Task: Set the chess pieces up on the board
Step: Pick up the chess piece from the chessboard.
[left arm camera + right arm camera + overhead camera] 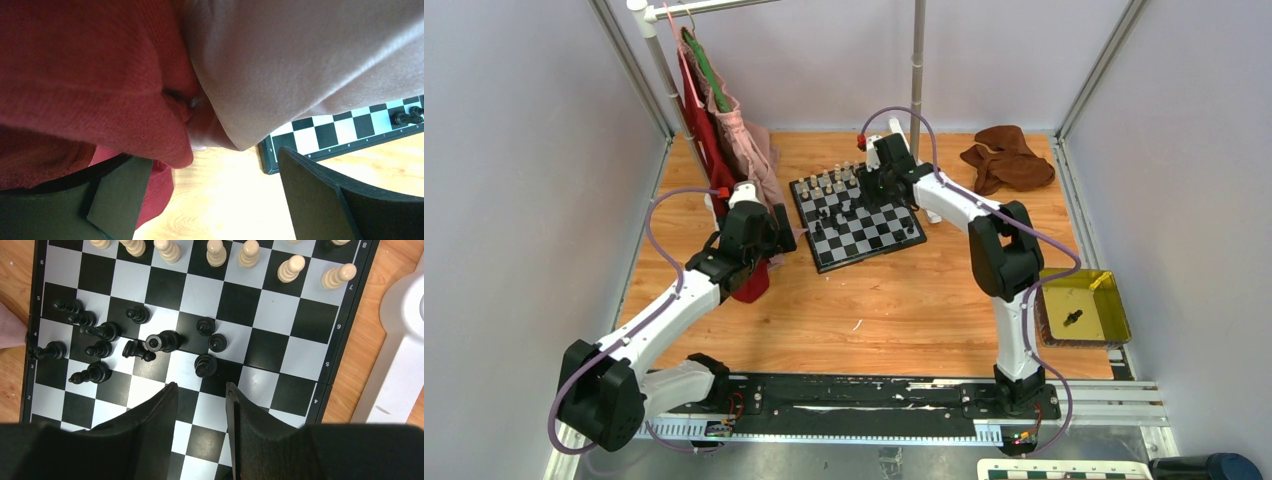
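Top view: the board [857,222] lies tilted on the wooden table [874,310], toward 12 o'clock from centre. The left gripper [776,236] sits at the board's 9 o'clock, against hanging clothes [724,130]. The right gripper [876,186] is over its 1 o'clock corner.

Left wrist view: the jaws stand wide and empty, with the board corner at 3 o'clock.

Right wrist view: the jaws are parted and hold nothing. The black pieces [100,340] cluster at 10 o'clock and the cream pieces [215,252] line 12 o'clock.

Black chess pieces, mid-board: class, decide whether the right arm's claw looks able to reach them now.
Probably yes: the right claw hangs open over the board, the black pieces just ahead of it, nothing between.
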You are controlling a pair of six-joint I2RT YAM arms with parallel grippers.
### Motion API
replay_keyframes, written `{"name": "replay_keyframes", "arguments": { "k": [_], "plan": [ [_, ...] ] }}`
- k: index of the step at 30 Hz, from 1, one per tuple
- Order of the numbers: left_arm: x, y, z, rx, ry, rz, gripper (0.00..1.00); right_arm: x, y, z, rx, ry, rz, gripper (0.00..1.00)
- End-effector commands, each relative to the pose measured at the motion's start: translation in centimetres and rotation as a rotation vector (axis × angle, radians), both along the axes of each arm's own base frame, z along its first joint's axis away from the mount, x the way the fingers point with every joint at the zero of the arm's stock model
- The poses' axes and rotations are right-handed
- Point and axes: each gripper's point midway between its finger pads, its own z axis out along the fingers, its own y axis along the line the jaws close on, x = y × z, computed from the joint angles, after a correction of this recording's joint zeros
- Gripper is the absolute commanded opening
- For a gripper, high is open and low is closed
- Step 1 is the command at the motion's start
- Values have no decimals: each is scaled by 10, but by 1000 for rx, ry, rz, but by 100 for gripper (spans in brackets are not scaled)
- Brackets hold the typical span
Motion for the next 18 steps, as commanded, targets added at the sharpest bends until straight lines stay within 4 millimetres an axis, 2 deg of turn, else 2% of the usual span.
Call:
{"name": "replay_keyframes", "arguments": {
  "k": [1, 18],
  "plan": [
    [6, 3, 9, 12, -20, 11, 100, 6, 0, 0, 12, 15, -9, 44],
    [11, 2, 5, 38, -8, 6, 100, 16, 4, -12, 9, 22, -11, 40]
  ]
}}
